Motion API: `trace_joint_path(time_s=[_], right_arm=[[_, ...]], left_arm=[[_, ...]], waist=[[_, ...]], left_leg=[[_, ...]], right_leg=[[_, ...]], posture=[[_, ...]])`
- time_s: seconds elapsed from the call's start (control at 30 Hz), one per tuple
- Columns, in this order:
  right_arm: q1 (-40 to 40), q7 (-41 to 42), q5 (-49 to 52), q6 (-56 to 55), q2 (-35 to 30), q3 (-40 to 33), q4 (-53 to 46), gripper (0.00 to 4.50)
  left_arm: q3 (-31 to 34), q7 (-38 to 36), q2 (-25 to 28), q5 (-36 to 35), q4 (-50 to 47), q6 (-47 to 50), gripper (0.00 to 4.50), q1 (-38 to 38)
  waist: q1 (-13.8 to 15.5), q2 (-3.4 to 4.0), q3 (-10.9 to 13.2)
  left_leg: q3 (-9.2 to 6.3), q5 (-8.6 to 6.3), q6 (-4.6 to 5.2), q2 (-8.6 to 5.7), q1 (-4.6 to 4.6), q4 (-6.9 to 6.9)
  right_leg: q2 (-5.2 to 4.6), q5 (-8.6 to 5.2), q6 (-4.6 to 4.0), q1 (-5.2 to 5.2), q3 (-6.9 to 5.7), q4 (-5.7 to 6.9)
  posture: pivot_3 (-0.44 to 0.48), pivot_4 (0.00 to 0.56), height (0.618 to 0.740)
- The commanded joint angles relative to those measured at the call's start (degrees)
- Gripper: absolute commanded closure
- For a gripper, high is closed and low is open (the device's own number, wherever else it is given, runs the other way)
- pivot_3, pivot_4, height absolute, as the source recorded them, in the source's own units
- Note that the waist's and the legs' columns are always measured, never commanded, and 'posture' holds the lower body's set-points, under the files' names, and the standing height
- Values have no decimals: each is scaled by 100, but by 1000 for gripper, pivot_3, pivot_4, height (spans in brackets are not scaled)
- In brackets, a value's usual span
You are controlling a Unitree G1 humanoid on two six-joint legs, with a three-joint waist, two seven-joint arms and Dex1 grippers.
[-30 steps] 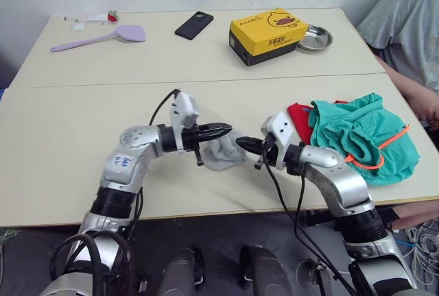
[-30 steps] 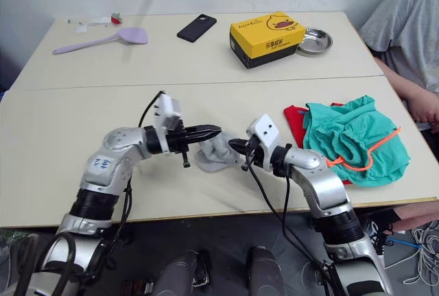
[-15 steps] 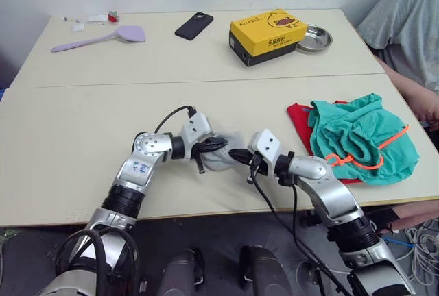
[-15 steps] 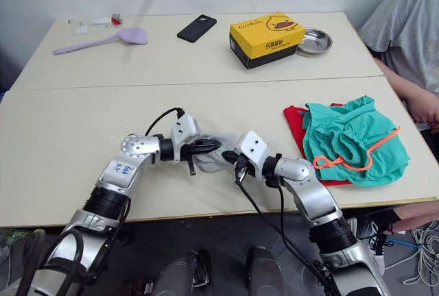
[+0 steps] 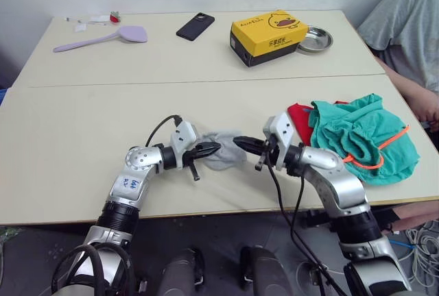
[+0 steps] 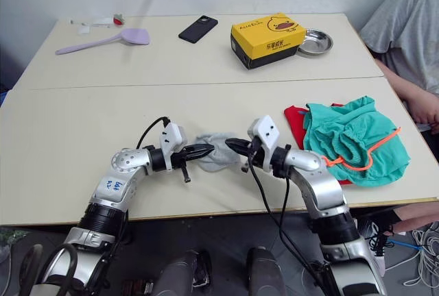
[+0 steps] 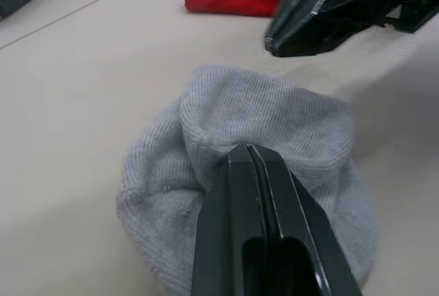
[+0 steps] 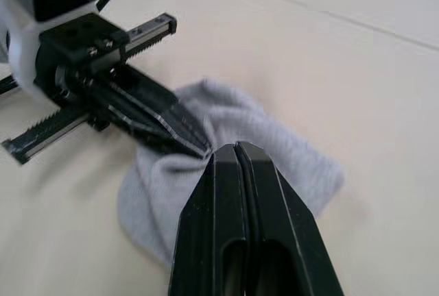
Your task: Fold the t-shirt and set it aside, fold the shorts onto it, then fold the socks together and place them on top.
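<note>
Grey socks [image 6: 214, 152] between left gripper [image 6: 206, 150] and right gripper [image 6: 231, 145].

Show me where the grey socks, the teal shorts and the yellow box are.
socks [image 5: 223, 155], left eye view, middle of the grey bundle.
shorts [image 5: 360, 131], left eye view, teal cloth near the middle.
yellow box [image 5: 267, 31], left eye view, its top face.

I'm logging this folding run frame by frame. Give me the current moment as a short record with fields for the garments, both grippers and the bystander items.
socks: grey bundle on the near table, between the two grippers
left gripper: shut, at the socks' left edge
right gripper: shut, at the socks' right edge
shorts: teal, bunched on the t-shirt
t-shirt: red, mostly covered, right of the socks
far table: yellow box, phone, metal dish, lilac spatula
</note>
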Motion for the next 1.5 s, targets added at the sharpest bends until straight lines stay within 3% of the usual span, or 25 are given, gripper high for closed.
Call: trace_joint_path(time_s=[0.03, 0.17, 0.23, 0.43, 0.63, 0.67, 0.83, 1.03, 1.17, 1.27, 1.3, 1.5], right_arm=[[-80, -170, -354, -135, 74, 182, 441, 4477], [-39, -203, -356, -102, 70, -1, 777, 4477], [83, 183, -7, 284, -143, -129, 513, 4117], [-215, 410, 1079, 2093, -521, -671, -7, 2211], [-871, 272, 1732, 4402, -750, -762, 484, 114], [-996, 184, 1732, 4627, -694, -735, 633, 45], [-1638, -239, 1703, 5190, -61, -825, 1578, 45], [-2250, -548, 1699, 5352, 613, -1026, 2328, 2091], [-2338, -592, 1684, 5369, 666, -1105, 2434, 3504], [-2255, -497, 1801, 5550, 460, -1124, 2092, 4399], [-2207, -449, 1916, 5736, 348, -1170, 1863, 4471], [-1719, 372, 3022, 6637, -1106, -1660, 1, 4472]], left_arm=[[13, -31, 42, 75, 122, -151, 4500, -99], [31, 36, 4, 90, 193, -155, 4500, -34], [42, 34, 16, 78, 181, -155, 4500, 24], [50, -30, 5, 27, 204, -237, 4500, 70], [72, -78, -2, 10, 286, -336, 4500, 17], [84, -89, 10, 2, 288, -343, 4500, 15], [122, -153, 58, -27, 261, -353, 4500, 21], [155, -199, 95, -24, 228, -360, 4500, 40], [300, -144, 148, -66, 139, -366, 4500, 100], [636, -327, 173, -634, -289, -74, 4500, 281], [759, -459, 220, -964, -596, 178, 4500, 376], [1302, -727, 880, -2258, -2492, 1482, 2723, 960]], waist=[[4, 0, 0], [5, 0, 0], [10, 0, 0], [3, 0, 0], [2, 0, 0], [2, 0, 0], [-28, -1, -1], [-49, 0, -2], [-39, 0, -1], [-35, 0, -1], [-32, 0, -1], [-1, 4, 1]], left_leg=[[0, 0, 0, 0, -1, -1], [0, 2, 4, -9, -4, -1], [-1, 1, 8, -10, -3, 4], [-8, -1, 13, -9, -3, 7], [-13, -1, 12, -11, -5, 5], [-15, -1, 12, -11, -5, 6], [-10, 0, 11, -10, -4, 3], [-3, 0, 11, -10, -5, -3], [-2, 1, 9, -9, -10, -8], [-2, 0, 11, -11, -12, -5], [-2, 0, 12, -11, -12, -6], [-22, -2, 10, -13, -29, -10]], right_leg=[[1, 0, 0, -1, -1, 0], [5, 0, 0, 0, -5, 11], [5, 0, 0, 3, -5, 9], [-26, 0, 0, 3, -3, 5], [-41, 0, -1, -1, 0, 3], [-43, 0, -1, -1, 2, 3], [-40, -1, -2, -1, -4, 4], [-32, -1, -2, -4, -10, 21], [-19, -1, -1, -9, -10, 22], [-6, 0, -1, -8, -6, 20], [-10, 0, -1, -9, -5, 19], [-38, 0, -1, -11, 17, 4]], posture=[[0, 150, 740], [0, 150, 740], [0, 150, 740], [0, 150, 740], [0, 150, 740], [0, 150, 740], [0, 150, 740], [0, 150, 740], [0, 150, 740], [0, 150, 740], [0, 150, 740], [0, 150, 740]])
